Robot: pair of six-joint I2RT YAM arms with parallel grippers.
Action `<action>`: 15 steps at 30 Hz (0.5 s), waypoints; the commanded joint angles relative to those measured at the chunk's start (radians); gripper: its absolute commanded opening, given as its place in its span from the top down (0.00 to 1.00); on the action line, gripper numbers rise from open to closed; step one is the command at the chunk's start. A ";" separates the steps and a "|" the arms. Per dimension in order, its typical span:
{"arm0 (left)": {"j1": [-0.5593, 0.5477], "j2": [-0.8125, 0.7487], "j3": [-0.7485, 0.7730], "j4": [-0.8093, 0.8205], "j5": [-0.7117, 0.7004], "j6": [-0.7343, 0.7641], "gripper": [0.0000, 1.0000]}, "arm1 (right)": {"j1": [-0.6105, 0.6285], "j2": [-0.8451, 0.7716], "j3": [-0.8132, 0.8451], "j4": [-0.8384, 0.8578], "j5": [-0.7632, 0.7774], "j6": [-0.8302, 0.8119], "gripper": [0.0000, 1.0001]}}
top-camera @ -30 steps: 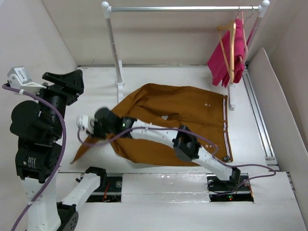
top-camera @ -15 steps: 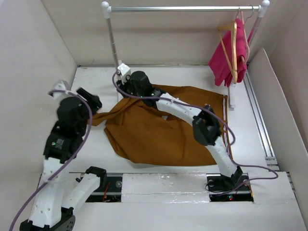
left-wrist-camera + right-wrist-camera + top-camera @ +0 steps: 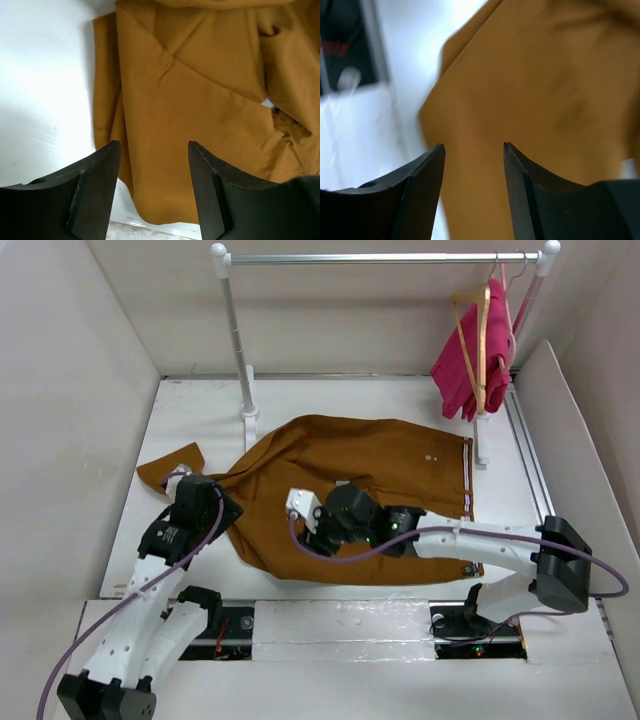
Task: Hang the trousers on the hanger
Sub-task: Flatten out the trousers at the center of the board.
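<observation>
low over trousers [image 3: 385,462], right end effector [image 3: 474,146]

Pale walls [image 3: 60,390], white table [image 3: 200,405], clothes rail [image 3: 380,257]

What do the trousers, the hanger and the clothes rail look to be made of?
The trousers: matte rust-brown woven cloth, judging by the soft folds and creases. The hanger: likely light wood with a smooth finish, by its tan colour. The clothes rail: apparently a shiny metal bar with white plastic-looking corner joints.

Trousers [image 3: 380,465] matt cloth; hanger [image 3: 483,340] smooth wood; rail [image 3: 380,257] shiny metal, wht posts.
</observation>
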 commanded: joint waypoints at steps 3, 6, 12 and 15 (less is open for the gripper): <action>-0.005 0.052 -0.086 0.042 0.016 -0.222 0.48 | 0.038 -0.085 -0.140 -0.055 0.043 0.086 0.50; 0.023 0.071 -0.178 0.246 0.050 -0.268 0.47 | 0.038 -0.096 -0.186 -0.080 0.077 0.112 0.51; 0.048 0.320 -0.136 0.346 -0.023 -0.199 0.49 | 0.038 -0.235 -0.277 -0.106 0.106 0.149 0.47; 0.048 0.389 -0.122 0.403 -0.068 -0.179 0.59 | 0.038 -0.258 -0.309 -0.138 0.169 0.193 0.43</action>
